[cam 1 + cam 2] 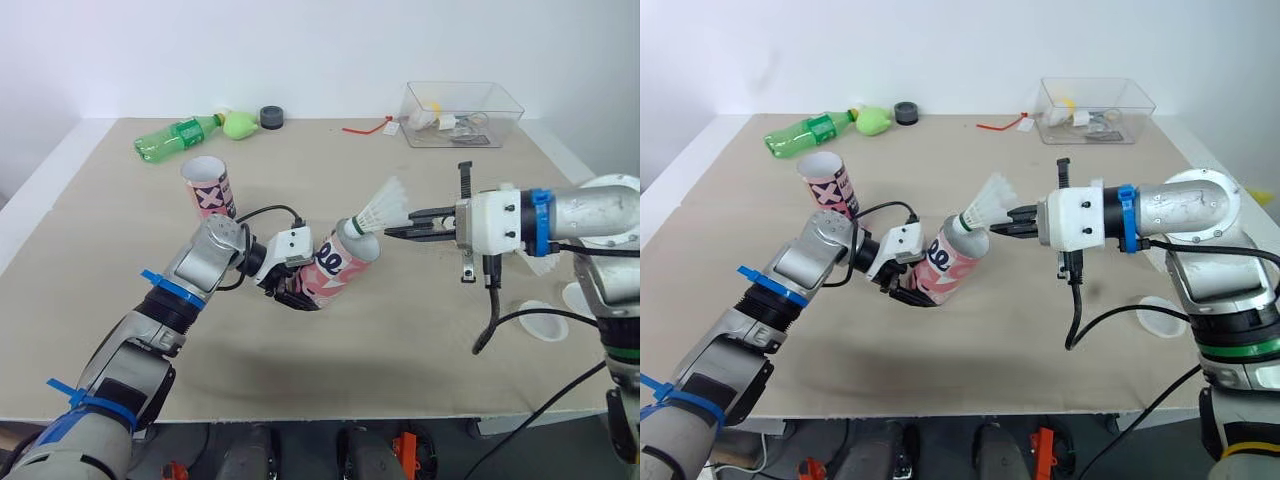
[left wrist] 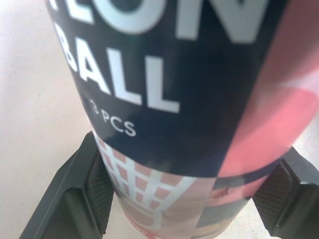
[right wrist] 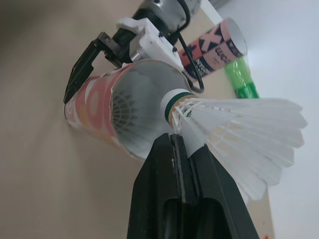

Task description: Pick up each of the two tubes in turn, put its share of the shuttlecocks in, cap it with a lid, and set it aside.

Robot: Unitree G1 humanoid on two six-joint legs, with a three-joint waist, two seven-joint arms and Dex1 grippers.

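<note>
1. The table (image 1: 420, 330) carries everything.
2. The left gripper (image 1: 297, 290) is clamped on the base of the pink tube (image 1: 338, 268) at mid-table, which is tilted with its open mouth to the right.
3. The second tube (image 1: 209, 188) stands upright, far left of it.
4. The right gripper (image 1: 392, 231) pinches a shuttlecock (image 1: 383, 210), whose cork is at the pink tube's mouth.
5. A white lid (image 1: 543, 320) lies near the right edge.

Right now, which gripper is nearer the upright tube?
Left. The left gripper, clamping the tilted tube, sits just in front of the upright tube; the right gripper, pinching a shuttlecock, lies beyond the tilted tube.
</note>
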